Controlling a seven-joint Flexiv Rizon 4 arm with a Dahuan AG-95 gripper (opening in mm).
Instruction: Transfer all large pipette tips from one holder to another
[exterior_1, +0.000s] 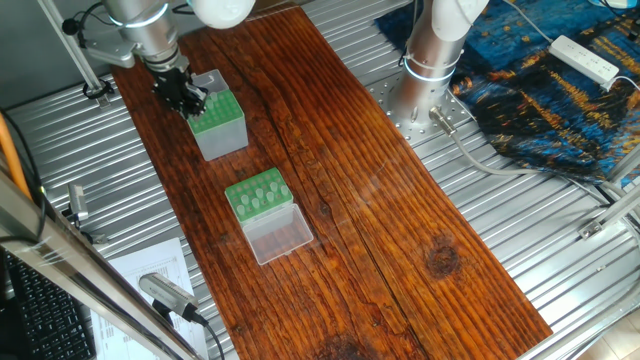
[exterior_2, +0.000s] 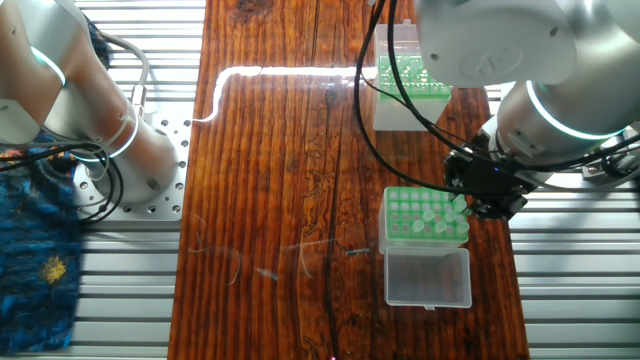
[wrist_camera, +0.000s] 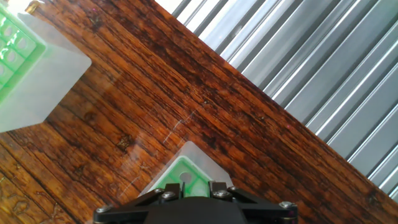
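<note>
The taller holder (exterior_1: 222, 140) (exterior_2: 400, 115) (wrist_camera: 46, 81) has pale grey sides and a green holed top. The low green rack (exterior_1: 236, 200) (exterior_2: 388, 215) carries several large pipette tips (exterior_1: 262, 195) (exterior_2: 432, 213). Its clear lid (exterior_1: 278, 236) (exterior_2: 428, 277) lies open on the side away from the holder. My gripper (exterior_1: 193, 103) (exterior_2: 470, 200) (wrist_camera: 195, 186) hangs raised over the holder's corner nearest the rack and the board edge. In one fixed view it overlaps the holder's far corner. Whether a tip sits between the fingers does not show.
The robot base (exterior_1: 430, 60) (exterior_2: 140, 150) stands beside the wooden board (exterior_1: 380, 200). Blue cloth (exterior_1: 540, 90) and a power strip (exterior_1: 585, 58) lie beyond it. Ribbed metal (wrist_camera: 311, 74) borders the board close to both boxes. A grey flap (exterior_1: 210, 80) sits behind the taller holder.
</note>
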